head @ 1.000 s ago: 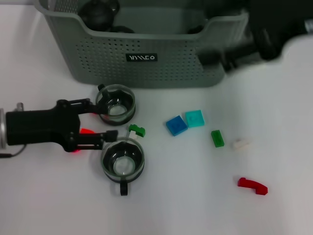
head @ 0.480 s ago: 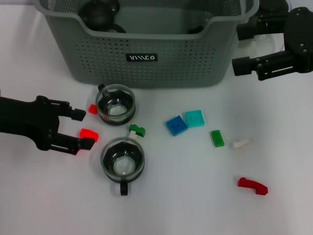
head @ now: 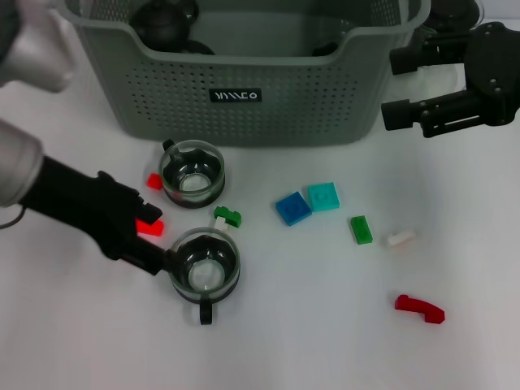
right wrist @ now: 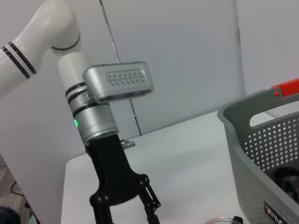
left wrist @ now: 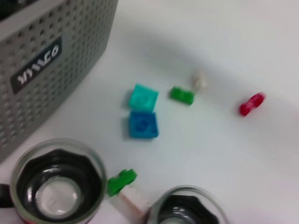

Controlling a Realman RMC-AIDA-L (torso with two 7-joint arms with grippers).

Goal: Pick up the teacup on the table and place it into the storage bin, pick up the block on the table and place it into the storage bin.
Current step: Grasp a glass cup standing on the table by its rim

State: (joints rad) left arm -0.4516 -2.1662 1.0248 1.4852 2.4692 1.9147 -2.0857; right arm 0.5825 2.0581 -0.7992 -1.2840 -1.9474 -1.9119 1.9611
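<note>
My left gripper, fingers spread, is crowding the near teacup rim beside a red block; I risk knocking the cup, while the spread right gripper idles beside the storage bin.

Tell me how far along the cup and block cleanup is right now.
Some dark items already lie in the storage bin. In hand: the left gripper is at the rim of the near teacup, nothing lifted. The right gripper hovers open beside the bin. Left: both teacups, including the far teacup, and blocks such as the blue block and the red curved piece.
</note>
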